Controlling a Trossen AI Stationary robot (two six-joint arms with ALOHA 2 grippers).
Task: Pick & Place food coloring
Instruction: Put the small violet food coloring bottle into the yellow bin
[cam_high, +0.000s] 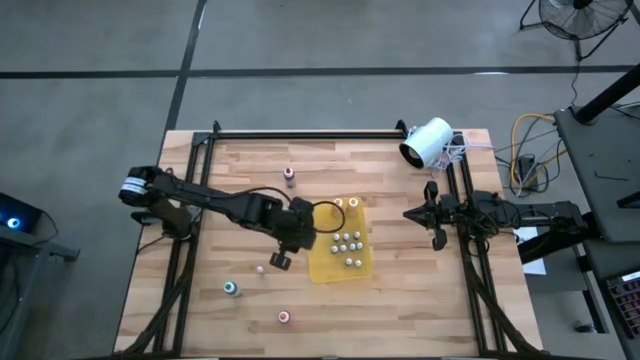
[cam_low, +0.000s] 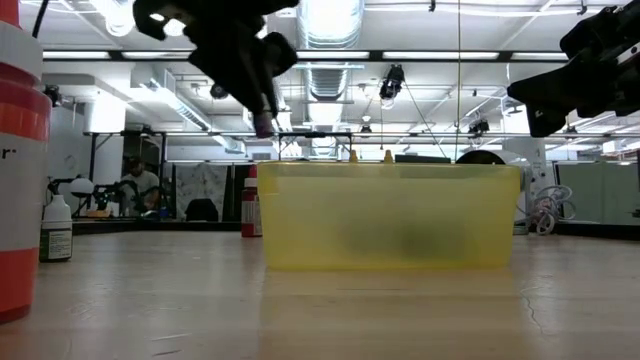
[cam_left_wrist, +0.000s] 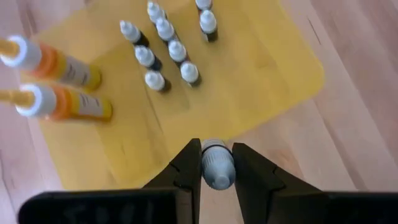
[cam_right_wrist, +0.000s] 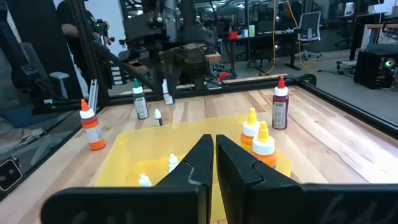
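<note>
Left gripper is clamped on a small whitish-grey food coloring bottle, bottle pinned between the two dark fingers, cap end sticking out past the tips. In the high view the left gripper hangs just off the left edge of the flat yellow translucent tray; low view shows the held bottle up in the air above the tray's left end, not touching it. Inside the tray: a cluster of small white-capped dropper bottles standing upright near its middle, plus two taller yellow-orange bottles with white caps toward the tray's far side. Outside the tray, all on the bare wooden table: a maroon-topped bottle beyond the tray's far-left corner, a tiny whitish bottle just left of the tray, a teal-topped bottle farther left and nearer the front edge, a pink-topped bottle in front of the tray's left corner. Right gripper is parked well right of the tray, fingers pressed together with nothing in them. White cylindrical device sits beyond the tray at the table's far-right corner.
</note>
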